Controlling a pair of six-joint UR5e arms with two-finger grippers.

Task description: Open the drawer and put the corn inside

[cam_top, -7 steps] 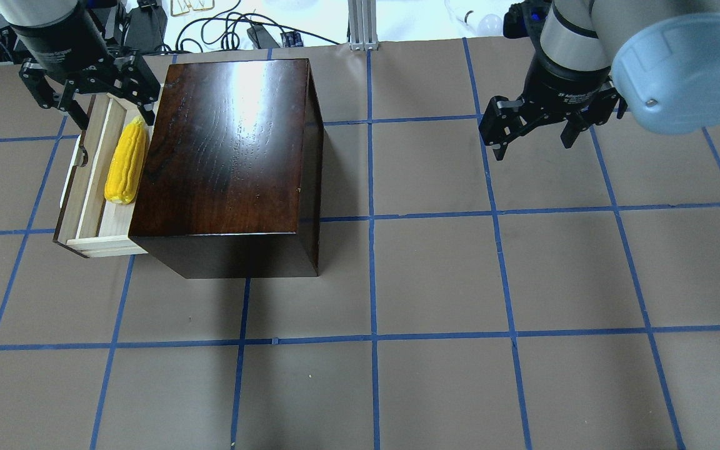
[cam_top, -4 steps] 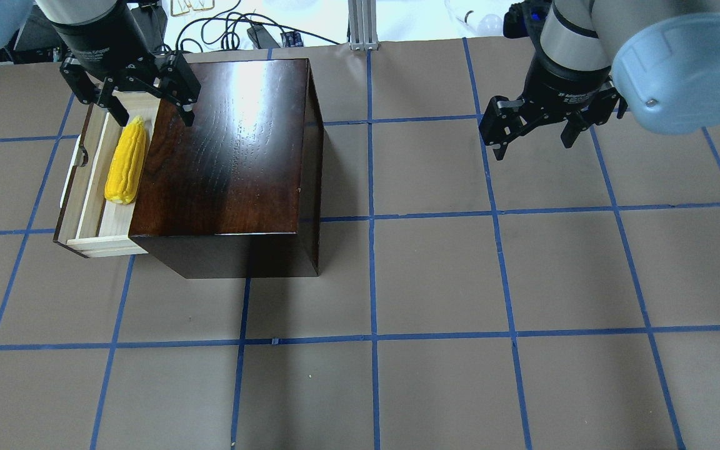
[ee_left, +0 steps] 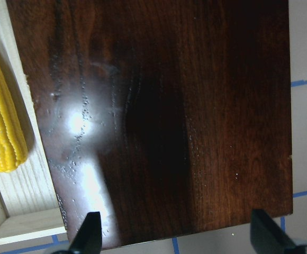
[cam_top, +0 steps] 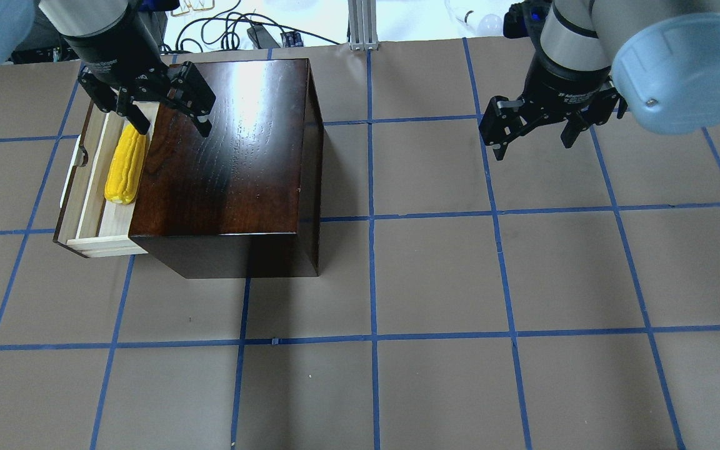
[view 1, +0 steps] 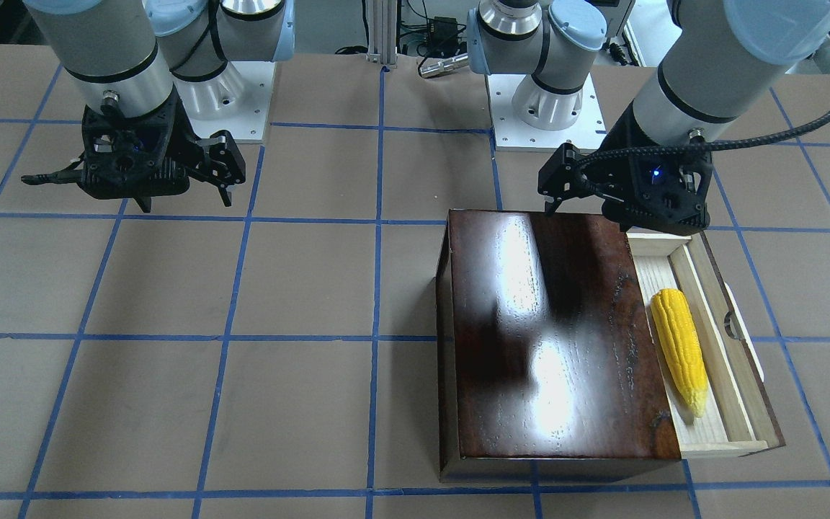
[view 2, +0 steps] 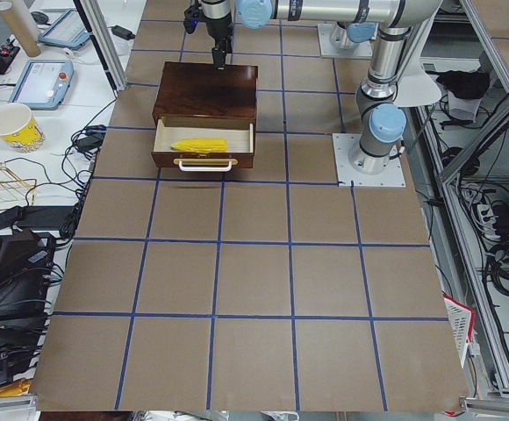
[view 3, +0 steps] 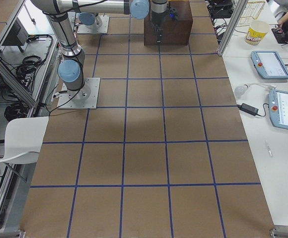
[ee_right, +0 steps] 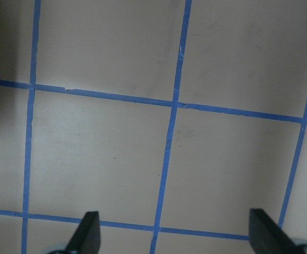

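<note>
On brown blue-taped table (cam_top: 435, 275) | corn (cam_top: 124, 169) in drawer (cam_top: 77, 206) (pulled out) | left claw (cam_top: 174, 128), right claw (cam_top: 534, 147) both wide, empty

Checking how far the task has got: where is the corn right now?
The corn lies in the open drawer on the overhead view's left, beside the dark wooden box, its far tip near the left gripper.

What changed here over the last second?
The left gripper, open and empty, slid from the far end of the drawer toward the robot's right, now partly over the wooden box. Nothing was grasped or released. The corn in the open drawer, the box and the open right gripper stayed put.
</note>
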